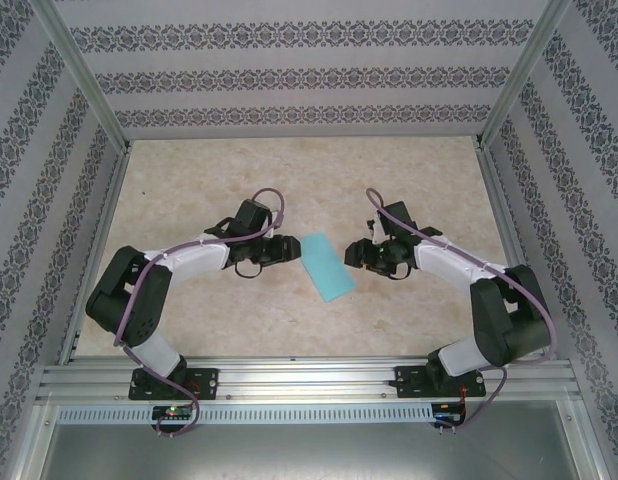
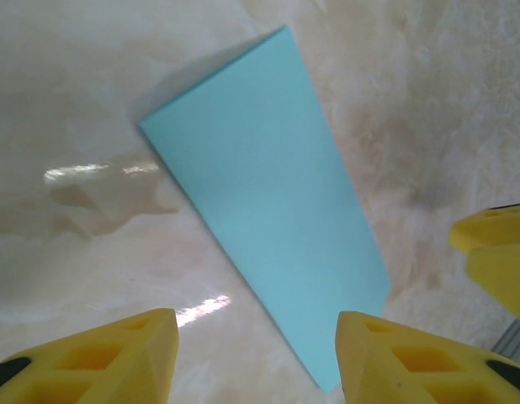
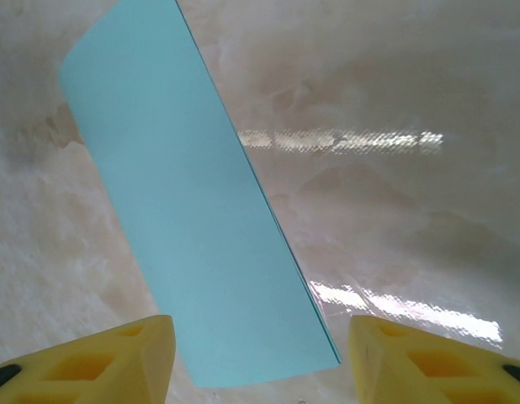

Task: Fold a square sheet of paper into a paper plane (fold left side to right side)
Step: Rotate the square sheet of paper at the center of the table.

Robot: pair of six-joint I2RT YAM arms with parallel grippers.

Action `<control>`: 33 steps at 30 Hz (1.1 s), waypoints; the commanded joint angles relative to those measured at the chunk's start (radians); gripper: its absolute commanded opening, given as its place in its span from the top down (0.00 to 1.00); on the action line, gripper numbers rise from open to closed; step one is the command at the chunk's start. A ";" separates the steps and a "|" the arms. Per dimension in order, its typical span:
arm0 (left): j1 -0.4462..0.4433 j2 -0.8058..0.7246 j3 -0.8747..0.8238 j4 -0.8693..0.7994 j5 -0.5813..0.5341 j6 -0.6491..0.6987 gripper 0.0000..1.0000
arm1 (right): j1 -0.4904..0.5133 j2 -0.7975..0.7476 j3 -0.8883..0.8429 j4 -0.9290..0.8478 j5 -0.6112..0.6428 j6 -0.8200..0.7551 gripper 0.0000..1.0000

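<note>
The square sheet of paper [image 1: 327, 266] lies on the marbled table, folded in half into a narrow turquoise rectangle set on a slant. Two layered edges run along its long side in the right wrist view [image 3: 184, 210]. My left gripper [image 1: 285, 247] hovers just left of the sheet, open, and nothing sits between its yellow fingers [image 2: 108, 353]; the sheet's [image 2: 268, 219] near corner reaches toward its right finger. My right gripper [image 1: 355, 255] is close on the sheet's right side, also open and empty [image 3: 260, 337]. The paper plane is out of view.
The beige marbled table [image 1: 309, 180] stretches behind the arms. Patterned walls and metal frame posts [image 1: 84, 75] close in the back and sides. An aluminium rail [image 1: 309, 380] carries both arm bases at the near edge. A yellow finger of the right gripper [image 2: 496, 252] shows in the left wrist view.
</note>
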 commanded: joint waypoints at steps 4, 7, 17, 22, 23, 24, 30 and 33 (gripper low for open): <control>-0.046 0.000 -0.011 0.110 0.002 -0.110 0.46 | 0.012 0.070 -0.023 0.074 -0.070 -0.014 0.42; -0.056 0.024 -0.004 0.113 -0.001 -0.113 0.46 | 0.019 0.099 -0.017 0.073 -0.073 -0.018 0.43; -0.060 0.044 0.023 0.065 -0.030 -0.093 0.46 | 0.052 0.130 -0.024 0.045 -0.072 0.000 0.49; -0.060 0.022 0.031 0.025 -0.056 -0.069 0.46 | 0.074 0.122 -0.038 0.015 -0.054 0.021 0.50; -0.060 0.018 0.030 0.018 -0.059 -0.064 0.46 | 0.078 0.118 -0.043 0.013 -0.052 0.026 0.50; -0.060 0.013 0.032 0.012 -0.065 -0.061 0.46 | 0.086 0.113 -0.047 0.013 -0.048 0.033 0.50; -0.060 -0.012 0.028 -0.018 -0.090 -0.039 0.46 | 0.151 0.065 -0.077 0.014 -0.014 0.098 0.51; -0.060 -0.022 0.024 -0.023 -0.096 -0.035 0.46 | 0.181 0.047 -0.082 0.013 0.006 0.128 0.51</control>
